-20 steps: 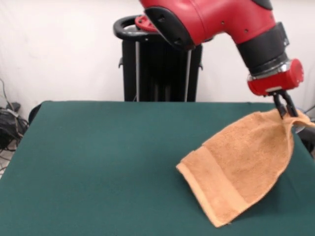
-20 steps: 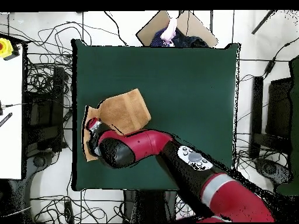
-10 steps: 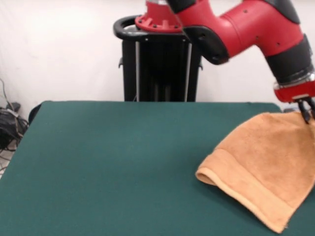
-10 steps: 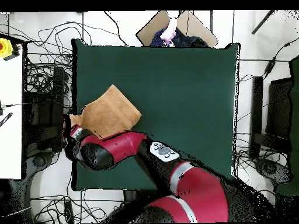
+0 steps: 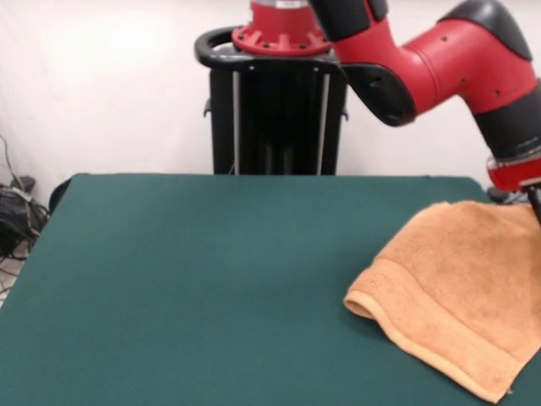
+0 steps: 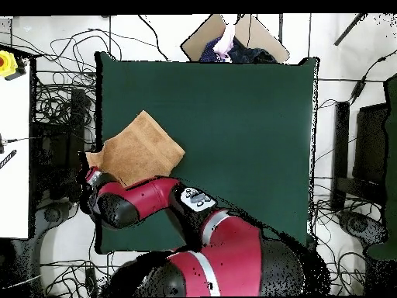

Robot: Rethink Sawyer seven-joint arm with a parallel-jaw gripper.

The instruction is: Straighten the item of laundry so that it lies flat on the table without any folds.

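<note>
The peach terry towel point(image 5: 461, 279) lies at the right side of the dark green table point(image 5: 211, 279), with a woven band along its near edge. Its left edge is doubled under in a rounded fold. In the overhead view the towel point(image 6: 139, 149) sits at the left edge of the table point(image 6: 233, 116), and one corner reaches past that edge. My gripper point(image 5: 536, 205) is at the frame's right border, shut on the towel's far right corner just above the table. In the overhead view the gripper point(image 6: 93, 172) is mostly hidden under the red arm.
The black pedestal point(image 5: 275, 110) stands behind the table's far edge. In the overhead view a cardboard box point(image 6: 233, 39) with cloth lies beyond the top edge. A white bench point(image 6: 14, 147) and loose cables flank the left side.
My gripper has pulled the towel's corner further toward the table's side edge and lower. The towel has slid with it and now lies flatter, with less of it lifted.
</note>
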